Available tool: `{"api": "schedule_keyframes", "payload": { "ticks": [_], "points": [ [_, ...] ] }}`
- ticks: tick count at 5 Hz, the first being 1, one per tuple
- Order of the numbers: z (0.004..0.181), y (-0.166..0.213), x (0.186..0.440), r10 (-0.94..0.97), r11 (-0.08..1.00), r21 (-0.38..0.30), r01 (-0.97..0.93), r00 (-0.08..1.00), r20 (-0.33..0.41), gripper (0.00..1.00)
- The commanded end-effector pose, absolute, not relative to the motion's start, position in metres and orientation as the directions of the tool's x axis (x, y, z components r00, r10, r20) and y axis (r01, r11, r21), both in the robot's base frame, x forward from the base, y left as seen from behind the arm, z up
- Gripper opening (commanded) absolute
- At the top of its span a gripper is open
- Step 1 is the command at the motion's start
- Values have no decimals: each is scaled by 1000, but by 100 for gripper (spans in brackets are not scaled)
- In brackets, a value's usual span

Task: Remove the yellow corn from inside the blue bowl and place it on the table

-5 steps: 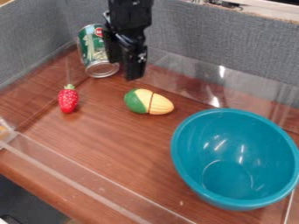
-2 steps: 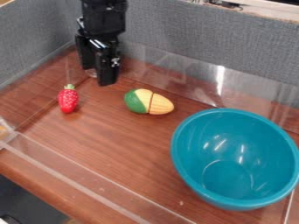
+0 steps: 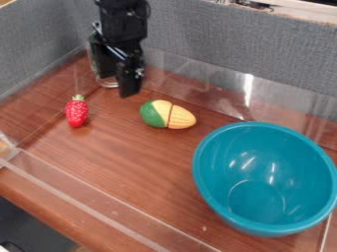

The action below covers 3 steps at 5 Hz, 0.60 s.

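Brown shiny bench [image 3: 138, 182] holds the yellow corn [image 3: 168, 115], likely set down outside the blue bowl [image 3: 265, 179] as asked; jaws [image 3: 128, 87] spread.

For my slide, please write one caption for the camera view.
Yellow corn lies on the table, outside the blue bowl.

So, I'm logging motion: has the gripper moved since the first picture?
Yes: the gripper has moved left in view, away from the corn.
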<state>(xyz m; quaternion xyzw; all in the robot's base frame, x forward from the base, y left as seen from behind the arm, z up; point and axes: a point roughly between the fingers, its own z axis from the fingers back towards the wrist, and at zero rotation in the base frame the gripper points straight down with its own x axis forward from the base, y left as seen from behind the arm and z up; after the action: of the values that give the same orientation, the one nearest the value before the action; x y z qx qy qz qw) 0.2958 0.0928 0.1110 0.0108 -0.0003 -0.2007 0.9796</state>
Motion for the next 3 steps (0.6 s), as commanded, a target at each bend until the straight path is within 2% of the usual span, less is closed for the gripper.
{"api": "schedule_keyframes", "payload": {
  "ticks": [1, 3],
  "points": [
    [119, 84, 302, -427, 903, 60, 425, 904, 30, 100],
    [125, 86, 309, -464, 884, 84, 460, 885, 45, 100]
  ]
}}
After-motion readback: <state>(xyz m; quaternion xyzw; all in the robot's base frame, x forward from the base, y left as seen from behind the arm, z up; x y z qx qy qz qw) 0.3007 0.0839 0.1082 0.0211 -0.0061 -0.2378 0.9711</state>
